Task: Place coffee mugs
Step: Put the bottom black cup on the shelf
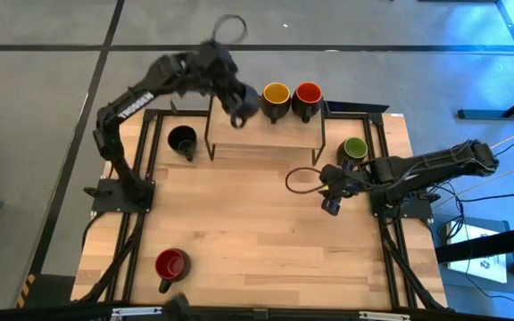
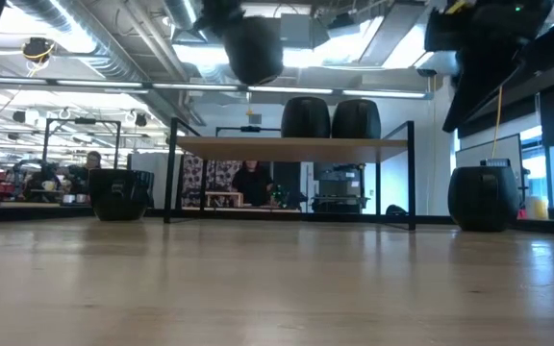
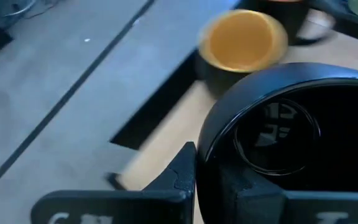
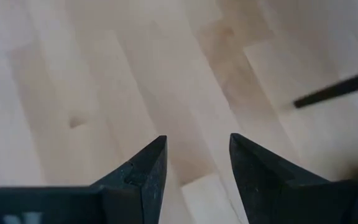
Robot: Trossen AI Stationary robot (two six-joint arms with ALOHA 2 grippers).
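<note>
My left gripper (image 1: 237, 109) is over the left part of the raised wooden shelf (image 1: 239, 135), shut on a black mug with a black inside (image 3: 291, 134). In the low view this mug (image 2: 253, 48) is above the shelf top. A yellow-inside mug (image 1: 276, 96) and a red-inside mug (image 1: 308, 95) stand on the shelf. A black-inside mug (image 1: 182, 140) stands on the table left of the shelf, a green-inside mug (image 1: 353, 150) to its right, and a red-inside mug (image 1: 170, 265) near the near-left corner. My right gripper (image 4: 197, 168) is open over bare wood beside the green-inside mug. My left gripper holds the black mug by its wall at the rim (image 3: 205, 146), with one finger (image 3: 182, 177) outside and the other (image 3: 247, 190) inside the hollow. The mug is lifted clear, above the shelf top and next to the yellow-inside mug (image 3: 241, 40).
The shelf stands on thin black legs (image 2: 173, 168) at the table's far edge, with open space beneath it. The table's wooden middle (image 1: 257, 223) is bare. People and benches show in the room beyond the table (image 2: 253, 183).
</note>
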